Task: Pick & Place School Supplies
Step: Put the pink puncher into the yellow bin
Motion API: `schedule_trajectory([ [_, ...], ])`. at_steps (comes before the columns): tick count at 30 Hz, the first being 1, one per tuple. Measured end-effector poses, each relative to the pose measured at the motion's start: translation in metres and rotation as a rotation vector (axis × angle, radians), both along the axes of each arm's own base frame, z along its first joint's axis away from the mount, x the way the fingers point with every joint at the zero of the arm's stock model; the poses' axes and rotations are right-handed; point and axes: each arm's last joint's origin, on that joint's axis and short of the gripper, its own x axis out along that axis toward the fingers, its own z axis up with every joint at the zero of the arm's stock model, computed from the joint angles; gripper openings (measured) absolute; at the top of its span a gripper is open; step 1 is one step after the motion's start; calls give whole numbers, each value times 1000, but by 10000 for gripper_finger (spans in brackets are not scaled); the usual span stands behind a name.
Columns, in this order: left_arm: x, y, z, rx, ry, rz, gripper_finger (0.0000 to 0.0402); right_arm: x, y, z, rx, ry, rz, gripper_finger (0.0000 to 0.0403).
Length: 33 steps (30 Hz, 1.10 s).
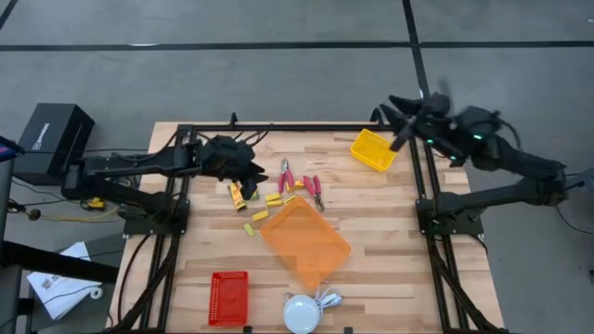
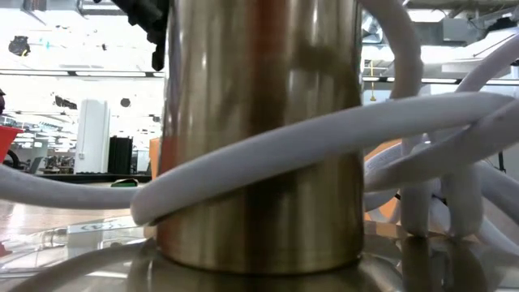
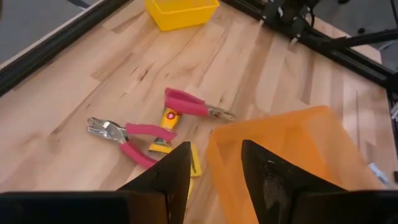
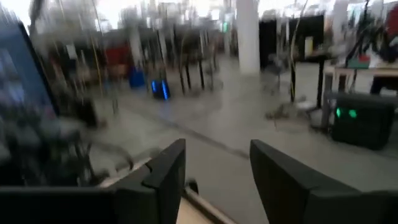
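**High view lays out the whole bench; the other cameras each catch only a slice**

High view, reading from the left: the left gripper (image 1: 252,173) hangs over the bench (image 1: 390,260) left of centre, beside an orange-yellow packet (image 1: 238,194) and above the scatter of small yellow blocks (image 1: 259,215). A red bin (image 1: 228,298) lies near the front edge, left of the white dome (image 1: 302,314). At the middle sit two pink-handled scissor-like tools (image 1: 286,176), with the orange tray (image 1: 305,239) just beside them, toward the front. A yellow bin (image 1: 372,149) rests near the back right corner. The right gripper (image 1: 406,115) is raised beyond the bench's back right edge.

Left wrist view gives what the overhead cannot: the left fingers (image 3: 163,180) stand apart with nothing between them, over the tray's rim (image 3: 267,134), the two tools (image 3: 134,138) and a packet (image 3: 166,124) lying ahead on the wood.

Right wrist view shows only the blurred room, its fingers (image 4: 165,174) spread and empty.

Low view is blocked by a metal cylinder (image 2: 259,130) wrapped in white cord (image 2: 324,138).
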Motion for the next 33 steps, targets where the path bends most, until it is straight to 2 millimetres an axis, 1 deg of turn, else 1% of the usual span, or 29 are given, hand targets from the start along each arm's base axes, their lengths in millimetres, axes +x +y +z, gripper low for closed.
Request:
schedule_trajectory([
  [3,-4,5,3,-10,-15,21,136,16,-5,0,32,113,38,170],
  [6,-8,10,6,-19,-33,55,136,34,-15,-10,110,245,96,170],
  [9,-12,13,9,-35,-52,85,136,50,-29,-29,205,370,178,170],
  [13,-15,15,11,-35,-63,99,132,69,-51,-49,315,451,274,170],
  [16,-15,17,11,-15,-56,94,132,92,-59,-71,397,518,321,170],
  [21,-17,22,11,6,-50,101,131,120,-67,-101,527,586,357,170],
  [25,-18,25,11,12,-48,113,131,141,-68,-124,604,622,379,173],
  [31,-20,30,10,60,-29,101,131,164,-67,-158,728,693,398,184],
  [33,-21,32,10,72,-25,104,131,170,-69,-167,743,708,399,189],
])
